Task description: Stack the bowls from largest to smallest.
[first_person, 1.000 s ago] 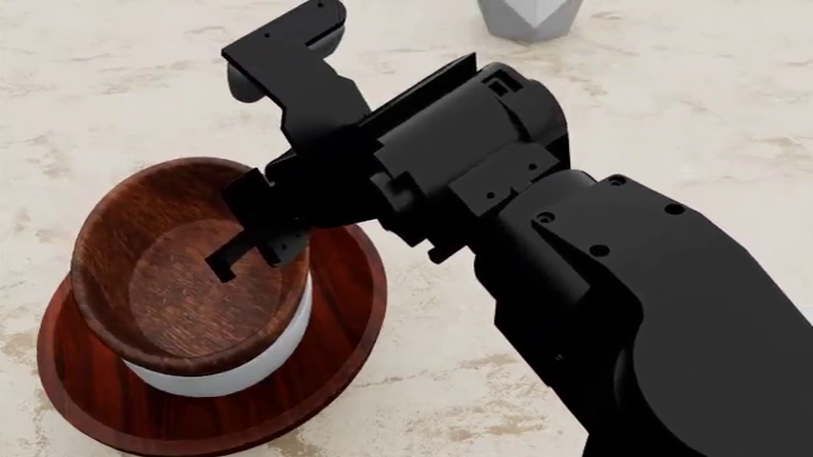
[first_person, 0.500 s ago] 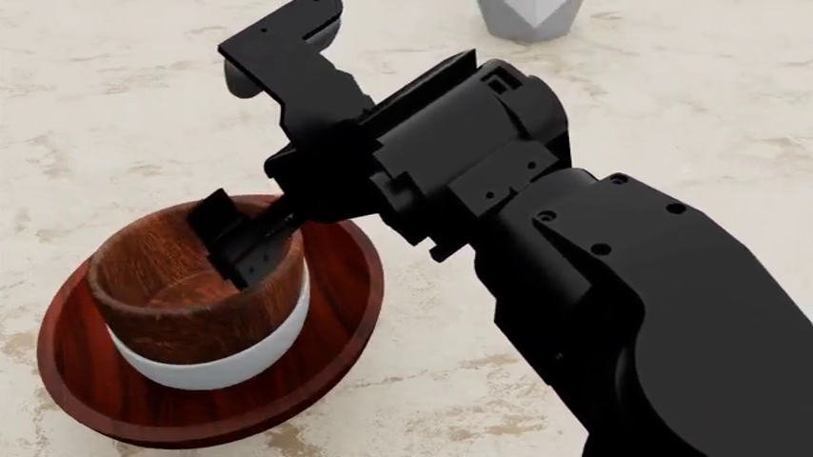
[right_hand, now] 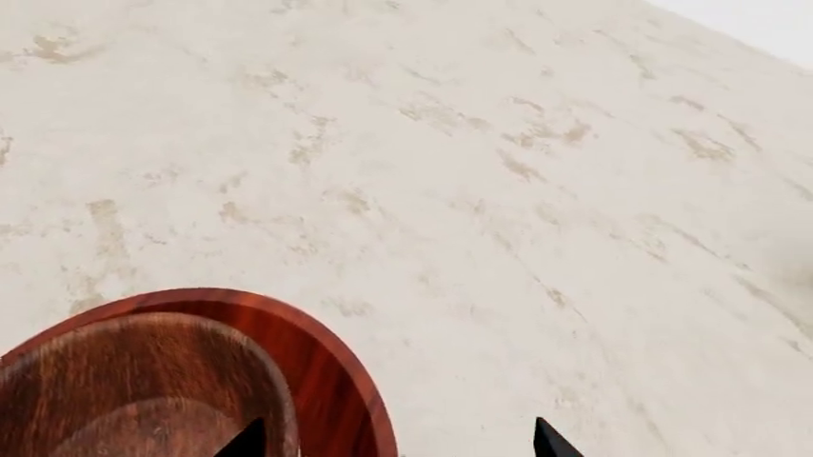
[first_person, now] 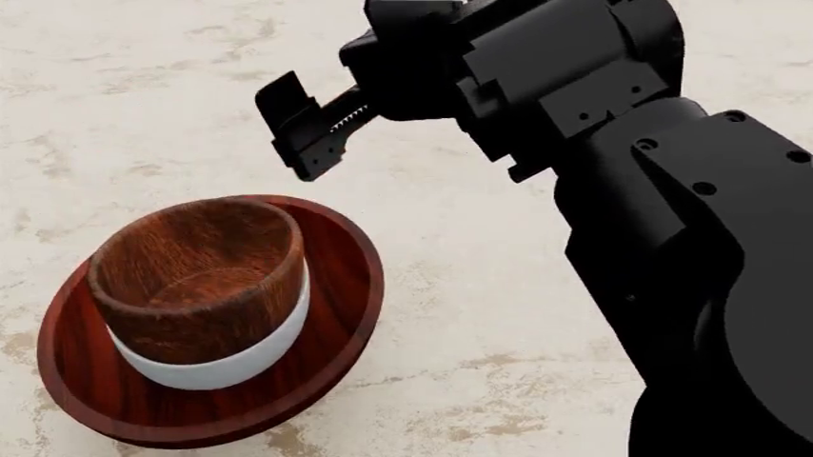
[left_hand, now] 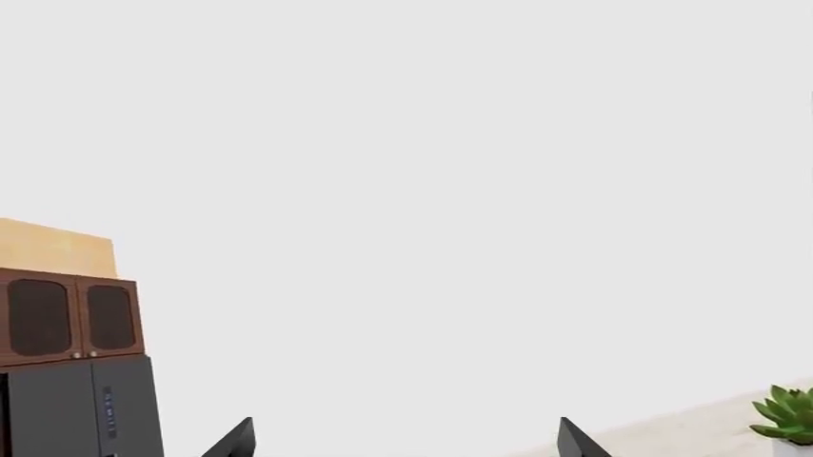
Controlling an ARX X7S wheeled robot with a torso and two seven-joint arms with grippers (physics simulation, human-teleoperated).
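Note:
The three bowls sit nested on the table at the head view's lower left. The large reddish bowl [first_person: 346,276] is at the bottom, the white bowl [first_person: 247,360] is inside it, and the small dark-brown bowl [first_person: 190,271] stands upright in the white one. My right gripper [first_person: 296,129] hangs open and empty above and to the right of the stack, clear of it. In the right wrist view its fingertips [right_hand: 549,440] stand wide apart over the brown bowl's rim [right_hand: 333,357] and the bare tabletop. My left gripper [left_hand: 406,443] is open and points at a blank wall.
The beige marbled tabletop [first_person: 483,324] stretches all round the stack. My right arm's black bulk [first_person: 686,238] fills the head view's right side. The left wrist view shows a wooden cabinet [left_hand: 64,319] over a dark unit [left_hand: 76,414], and a potted plant [left_hand: 787,417].
The small brown bowl went from tilted in my right gripper to sitting level in the white bowl. The right gripper let go and rose up and to the right.

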